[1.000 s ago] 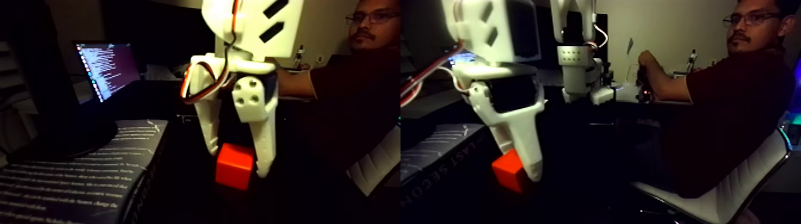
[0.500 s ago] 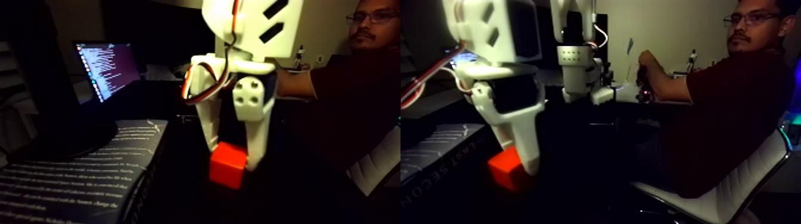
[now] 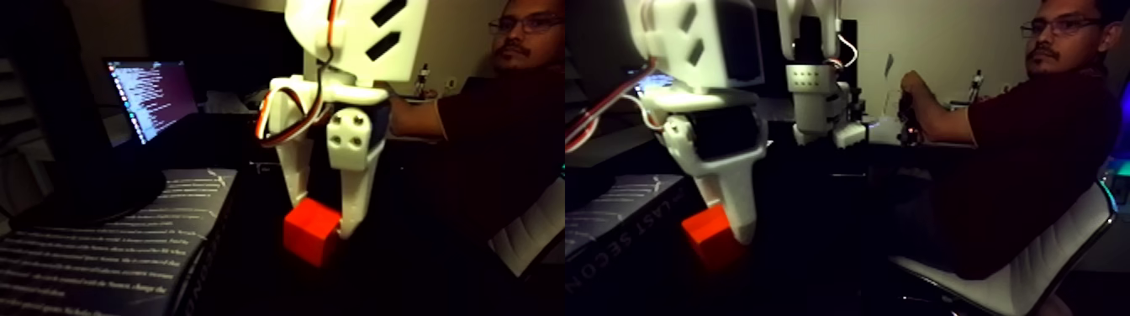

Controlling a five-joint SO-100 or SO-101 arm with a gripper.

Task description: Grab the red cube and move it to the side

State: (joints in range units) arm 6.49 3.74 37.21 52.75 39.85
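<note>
The picture holds two side-by-side takes of one dim scene. The red cube [image 3: 309, 237] sits tilted on the dark table, and it shows again in the right half [image 3: 703, 239]. My white gripper [image 3: 322, 220] hangs straight down over it. Its fingers [image 3: 353, 197] press the cube's two sides, so the gripper is shut on the cube. In the right half the nearer finger [image 3: 738, 202] hides part of the cube.
A closed book [image 3: 109, 252] lies at the left, close to the cube. A lit laptop screen [image 3: 151, 97] stands behind the book. A seated person [image 3: 1034, 151] at the right has a hand near a second white arm [image 3: 811, 92]. A white chair [image 3: 1009, 286] stands at the lower right.
The right finger has swung in towards the left one, narrowing the gap. The cube has slid and tipped to the left with it, and now sits tight between both fingers.
</note>
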